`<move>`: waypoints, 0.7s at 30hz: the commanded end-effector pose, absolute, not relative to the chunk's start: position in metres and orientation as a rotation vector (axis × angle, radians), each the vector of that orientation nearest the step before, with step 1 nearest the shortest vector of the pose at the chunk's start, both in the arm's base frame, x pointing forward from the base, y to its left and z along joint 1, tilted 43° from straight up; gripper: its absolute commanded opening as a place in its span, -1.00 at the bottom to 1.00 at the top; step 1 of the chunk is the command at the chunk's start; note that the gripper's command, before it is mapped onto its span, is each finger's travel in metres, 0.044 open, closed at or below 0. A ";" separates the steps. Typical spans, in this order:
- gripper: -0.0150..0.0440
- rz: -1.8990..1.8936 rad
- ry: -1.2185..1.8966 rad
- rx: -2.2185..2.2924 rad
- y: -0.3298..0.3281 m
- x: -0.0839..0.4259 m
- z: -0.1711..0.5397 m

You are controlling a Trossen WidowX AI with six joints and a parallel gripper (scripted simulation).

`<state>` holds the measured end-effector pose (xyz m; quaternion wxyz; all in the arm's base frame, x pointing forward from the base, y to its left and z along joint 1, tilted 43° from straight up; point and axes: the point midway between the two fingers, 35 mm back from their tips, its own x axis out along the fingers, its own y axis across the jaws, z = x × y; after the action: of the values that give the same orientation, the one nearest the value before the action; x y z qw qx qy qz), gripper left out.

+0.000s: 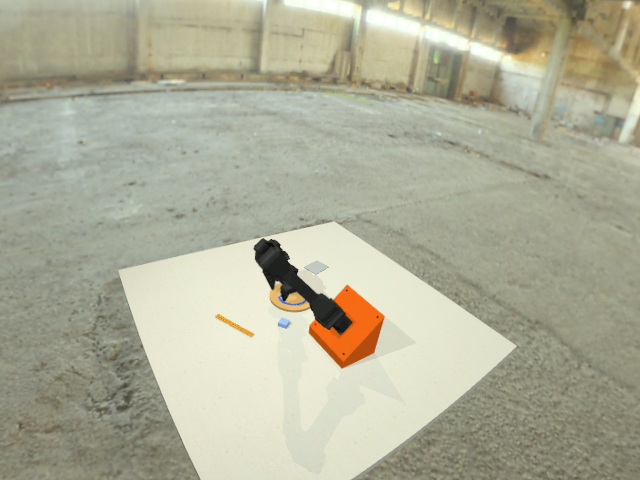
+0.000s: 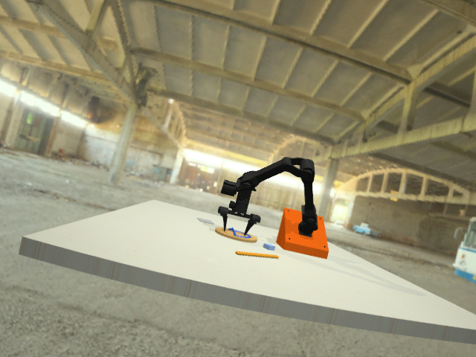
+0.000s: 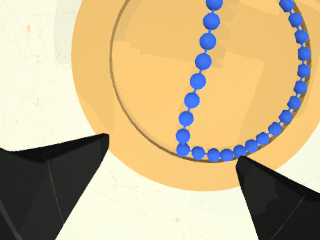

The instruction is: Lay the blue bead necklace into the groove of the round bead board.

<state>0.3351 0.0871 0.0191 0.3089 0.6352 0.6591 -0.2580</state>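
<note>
The round tan bead board (image 1: 275, 304) (image 2: 251, 239) (image 3: 92, 75) lies flat. The blue bead necklace (image 1: 293, 304) (image 2: 233, 232) (image 3: 304, 53) lies on it. In the wrist view its right and lower right beads follow the groove; from a sharp bend at the bottom, a strand crosses the board's inside toward the top. The groove's left part shows no beads. The necklace's upper part is out of the wrist view. My gripper (image 1: 278, 293) (image 2: 235, 233) (image 3: 175, 152) is wide open and empty, low over the board's edge, its right fingertip close to the lower beads.
A small light-blue block (image 1: 283, 322) (image 2: 268, 246) lies beside the board. An orange beaded strip (image 1: 234, 325) (image 2: 256, 254) lies farther off. A thin grey square (image 1: 316, 267) (image 2: 205, 221) lies on the board's other side. The arm stands on an orange wedge base (image 1: 361, 315) (image 2: 303, 244).
</note>
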 end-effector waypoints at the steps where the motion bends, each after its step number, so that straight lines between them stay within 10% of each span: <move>1: 1.00 -0.676 1.743 1.678 0.087 0.335 0.020; 5: 1.00 -0.676 1.743 1.678 0.087 0.335 0.020; 17: -0.07 -0.550 1.747 1.587 0.058 0.333 0.034; 21: -0.08 -0.550 1.748 1.588 0.067 0.333 0.025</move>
<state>0.3354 0.0593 0.0320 0.3534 0.6169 0.6709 -0.2108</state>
